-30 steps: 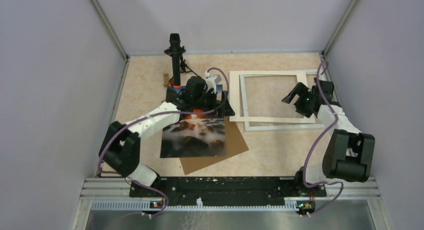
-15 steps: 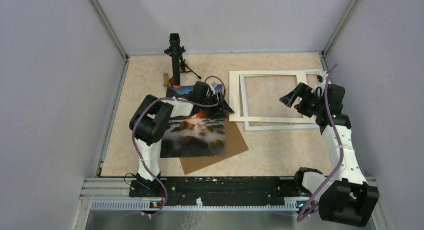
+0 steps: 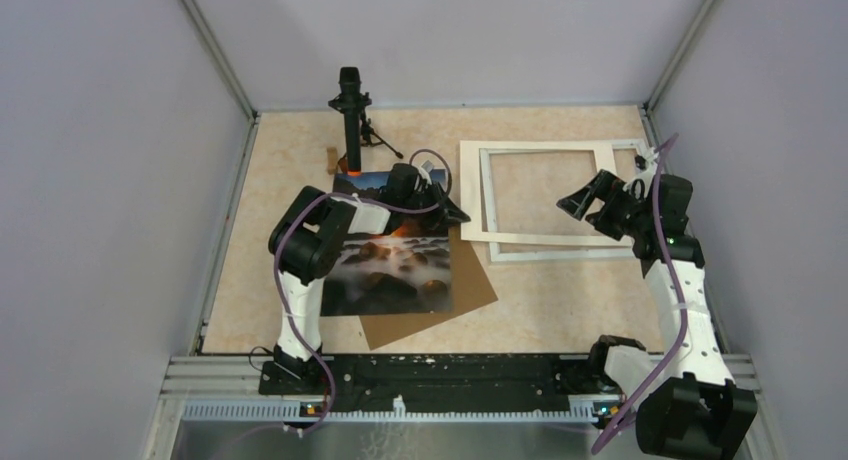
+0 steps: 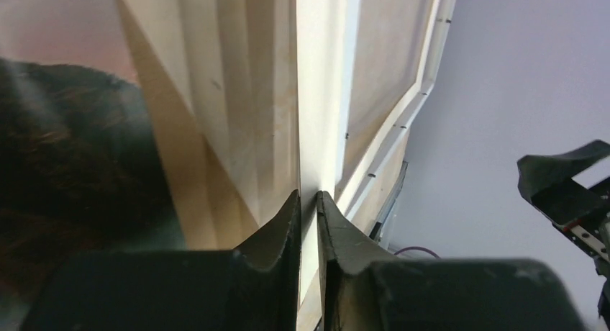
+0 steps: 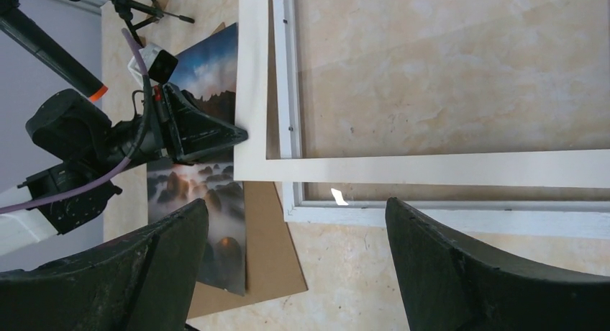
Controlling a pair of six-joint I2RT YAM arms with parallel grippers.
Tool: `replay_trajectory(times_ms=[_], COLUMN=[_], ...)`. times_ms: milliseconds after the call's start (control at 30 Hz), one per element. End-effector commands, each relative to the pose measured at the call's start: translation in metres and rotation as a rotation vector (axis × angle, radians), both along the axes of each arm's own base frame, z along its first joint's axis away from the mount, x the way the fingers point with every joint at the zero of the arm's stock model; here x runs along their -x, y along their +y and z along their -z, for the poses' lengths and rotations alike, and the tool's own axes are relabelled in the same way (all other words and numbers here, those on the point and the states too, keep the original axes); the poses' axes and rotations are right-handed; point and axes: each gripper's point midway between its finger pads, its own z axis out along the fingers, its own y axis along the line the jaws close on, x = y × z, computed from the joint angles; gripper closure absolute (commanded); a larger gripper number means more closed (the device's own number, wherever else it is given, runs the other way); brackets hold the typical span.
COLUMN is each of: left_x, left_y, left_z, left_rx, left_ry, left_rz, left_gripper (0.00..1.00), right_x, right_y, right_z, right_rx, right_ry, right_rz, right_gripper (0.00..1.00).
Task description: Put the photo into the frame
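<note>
Well, the left gripper [image 3: 458,216] has its fingers pinched nearly together on the left rail of the frame [image 3: 530,237]. That frame lies flat toward the table's [image 3: 290,170] far right corner, overlapping a second white frame [image 3: 560,252]. The right gripper [image 3: 581,193] hangs wide open above the frame's near rail. The photo [image 3: 395,270] lies face up on a cardboard sheet [image 3: 470,290], left of the frame, nearer the table's near edge.
</note>
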Motion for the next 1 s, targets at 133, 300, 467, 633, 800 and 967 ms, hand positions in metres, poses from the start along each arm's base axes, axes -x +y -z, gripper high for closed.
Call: replay_trajectory(times_ms=[133, 300, 467, 633, 800, 967], left_x=[-0.004, 0.007, 0.023, 0.033, 0.035, 0.026], left_y=[-0.013, -0.020, -0.037, -0.061, -0.074, -0.085], left_z=[-0.054, -0.077, -0.091, -0.088, -0.083, -0.070], left_rx=[0.128, 0.154, 0.154, 0.178, 0.163, 0.149], left_ry=[-0.109, -0.135, -0.157, -0.115, -0.098, -0.093], left_rz=[0.012, -0.028, -0.049, 0.006, 0.027, 0.038], left_gripper=[1.00, 1.00, 1.00, 1.00, 1.00, 1.00], right_x=[-0.001, -0.002, -0.004, -0.004, -0.003, -0.003], right_y=[0.003, 0.003, 0.002, 0.003, 0.002, 0.003], right_z=[-0.014, -0.013, -0.013, -0.012, -0.011, -0.011], right_rx=[-0.005, -0.006, -0.007, -0.007, -0.002, -0.004], right_ry=[-0.048, -0.052, -0.052, -0.050, -0.043, -0.044], right_rz=[-0.012, -0.007, -0.003, -0.006, -0.007, -0.009], right_gripper=[0.09, 0.09, 0.09, 0.09, 0.09, 0.09])
